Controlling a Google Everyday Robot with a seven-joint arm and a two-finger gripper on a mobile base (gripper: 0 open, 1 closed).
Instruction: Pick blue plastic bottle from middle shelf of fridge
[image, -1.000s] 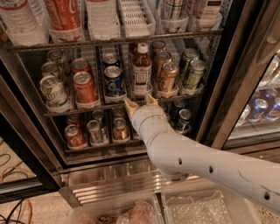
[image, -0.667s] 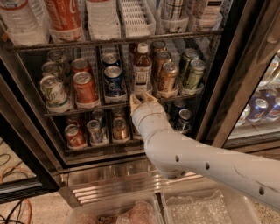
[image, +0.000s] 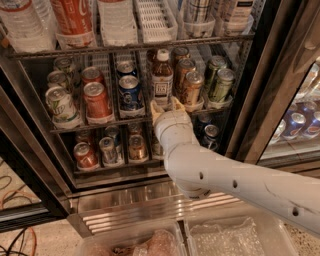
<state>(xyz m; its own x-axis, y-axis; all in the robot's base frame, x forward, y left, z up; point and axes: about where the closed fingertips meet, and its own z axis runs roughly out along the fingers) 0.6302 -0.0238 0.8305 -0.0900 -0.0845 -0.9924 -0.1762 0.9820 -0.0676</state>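
The blue plastic bottle, clear with a white cap, dark contents and a pale label, stands upright in a lane of the middle shelf of the fridge. My gripper reaches in on the white arm from the lower right. It is open, with one fingertip left and the other right of the bottle's base, just at the shelf's front edge. The fingers do not close on the bottle. The bottle's bottom edge is hidden behind the gripper.
A blue soda can stands left of the bottle and a bronze can right of it. Red and green cans fill other lanes. Several cans sit on the lower rack. Large bottles stand above. The ribbed steel base and clear bins lie below.
The gripper has moved up and a little right, from below the shelf's front edge to the bottle's base, with its fingers now on either side of it.
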